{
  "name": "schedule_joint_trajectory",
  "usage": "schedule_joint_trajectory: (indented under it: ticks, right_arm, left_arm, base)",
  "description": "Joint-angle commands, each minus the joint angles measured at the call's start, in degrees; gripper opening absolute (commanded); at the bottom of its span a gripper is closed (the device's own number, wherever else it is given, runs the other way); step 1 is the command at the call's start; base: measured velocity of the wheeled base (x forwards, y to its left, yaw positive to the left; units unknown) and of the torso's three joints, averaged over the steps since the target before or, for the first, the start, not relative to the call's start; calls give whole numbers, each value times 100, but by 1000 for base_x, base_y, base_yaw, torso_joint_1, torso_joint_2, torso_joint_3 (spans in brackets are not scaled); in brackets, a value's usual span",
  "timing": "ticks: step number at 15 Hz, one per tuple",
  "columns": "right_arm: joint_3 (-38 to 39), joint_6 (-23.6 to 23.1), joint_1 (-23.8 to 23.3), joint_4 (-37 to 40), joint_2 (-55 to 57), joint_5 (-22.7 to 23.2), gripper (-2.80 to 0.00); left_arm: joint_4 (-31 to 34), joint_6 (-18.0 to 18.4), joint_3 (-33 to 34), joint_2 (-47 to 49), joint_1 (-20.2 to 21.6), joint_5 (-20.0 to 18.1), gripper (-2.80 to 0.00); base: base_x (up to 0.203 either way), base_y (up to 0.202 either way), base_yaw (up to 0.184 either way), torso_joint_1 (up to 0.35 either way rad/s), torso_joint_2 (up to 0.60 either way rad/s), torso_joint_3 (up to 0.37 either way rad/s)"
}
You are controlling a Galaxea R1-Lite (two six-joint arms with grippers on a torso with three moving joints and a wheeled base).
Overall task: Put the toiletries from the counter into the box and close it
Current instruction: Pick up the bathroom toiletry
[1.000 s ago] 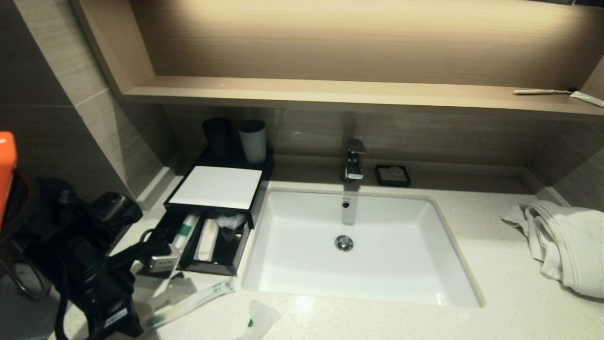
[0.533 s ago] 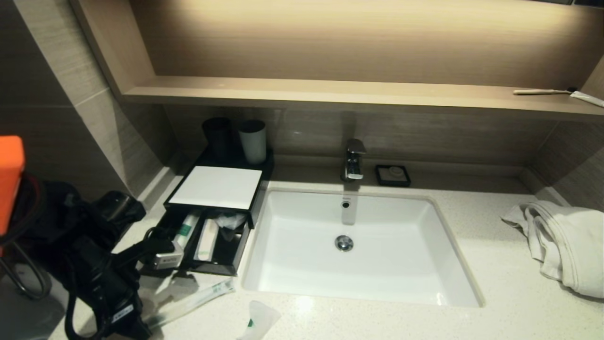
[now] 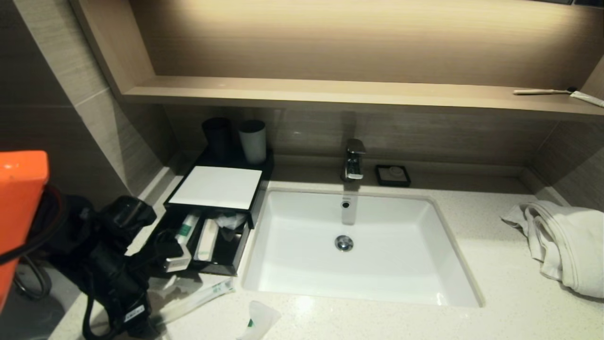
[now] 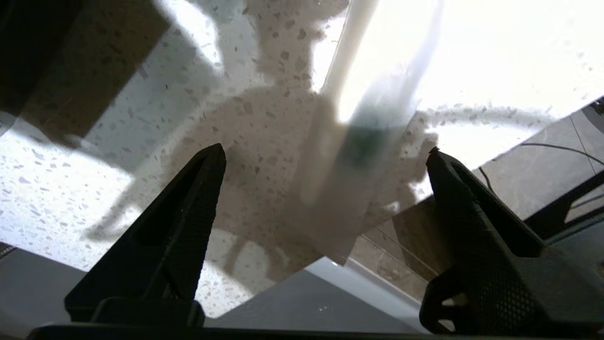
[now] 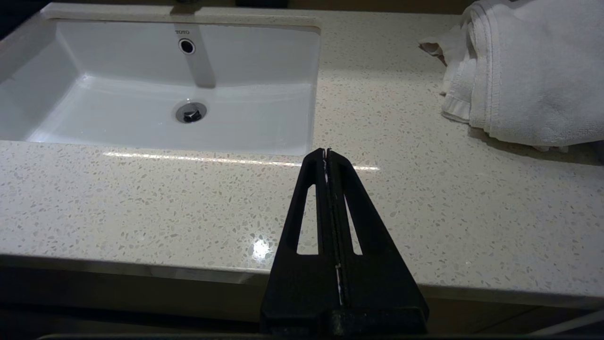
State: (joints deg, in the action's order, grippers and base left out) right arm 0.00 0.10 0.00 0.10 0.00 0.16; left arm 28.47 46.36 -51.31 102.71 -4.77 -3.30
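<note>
- Pale cream speckled stone counter [image 3: 495, 283] with white rectangular basin [image 3: 358, 245] sunk in its middle
- Low black rectangular box with flat white top panel [image 3: 217, 187] sits at counter's back-left corner; its divided front drawer [image 3: 222, 255] is pulled out toward the front edge
- In the drawer: one slim packet with green label [image 3: 185, 230] in a left compartment, a pale packet [image 3: 207, 240] in the next, crumpled clear wrapping behind them
- Long slim clear-plastic packet with green label [image 3: 198, 298] lies on the counter just in front of the drawer, near front-left corner, slanted; in the left wrist view it [image 4: 358, 141] lies between the fingers, blurred
- Small white sachet with green mark [image 3: 258, 320] rests at the front edge, beside that packet, apart from it
- Left gripper [image 4: 325, 160] low over the front-left corner, fingers wide apart, holding nothing
- Right gripper [image 5: 327, 153] parked off the front edge, right of the basin, fingers pressed together
- White folded towel [image 3: 561, 241] at the right edge
</note>
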Motion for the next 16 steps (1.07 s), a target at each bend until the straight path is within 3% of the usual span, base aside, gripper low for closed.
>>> schedule_joint_trajectory:
  ticks: [1, 16]
  right_arm:
    - [0, -1, 0, -1, 0, 2, -280]
    - [0, -1, 0, -1, 0, 2, -280]
  left_arm:
    - [-64, 22, 121, 29, -6, -4, 0]
    - [-79, -22, 244, -41, -15, 40, 0]
  base:
    - [0, 0, 0, 0, 0, 0]
    - [0, 0, 0, 0, 0, 0]
